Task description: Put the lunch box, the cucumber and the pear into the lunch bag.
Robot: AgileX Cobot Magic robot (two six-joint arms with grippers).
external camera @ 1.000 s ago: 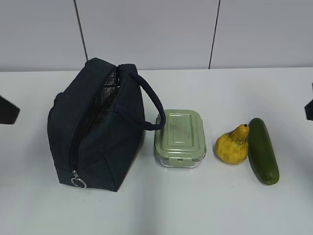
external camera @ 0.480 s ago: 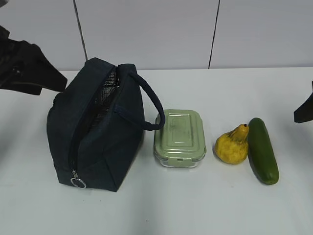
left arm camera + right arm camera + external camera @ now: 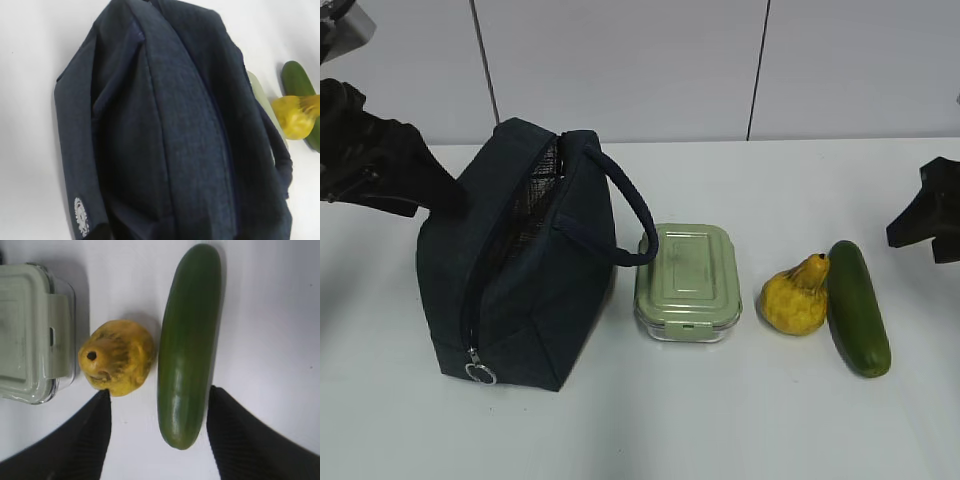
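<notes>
The navy lunch bag [image 3: 530,290] stands at the left, its zipper open, black lining showing and ring pull [image 3: 480,373] at the front. It fills the left wrist view [image 3: 165,125]. The green-lidded lunch box [image 3: 687,280], the yellow pear [image 3: 794,300] and the dark green cucumber [image 3: 857,307] lie in a row to its right. My left gripper [image 3: 435,185] is at the bag's upper left side; its jaws do not show clearly. My right gripper [image 3: 157,392] is open above the table, its fingers either side of the cucumber's [image 3: 187,345] near end, beside the pear [image 3: 117,357].
A white table [image 3: 740,420] with a grey panelled wall behind it. The lunch box [image 3: 30,330] lies just left of the pear in the right wrist view. The bag's looped handle [image 3: 630,215] hangs over toward the lunch box.
My left arm has moved in from the left edge up to the bag's upper left side. My right arm has moved in from the right edge toward the cucumber. The objects have not moved.
</notes>
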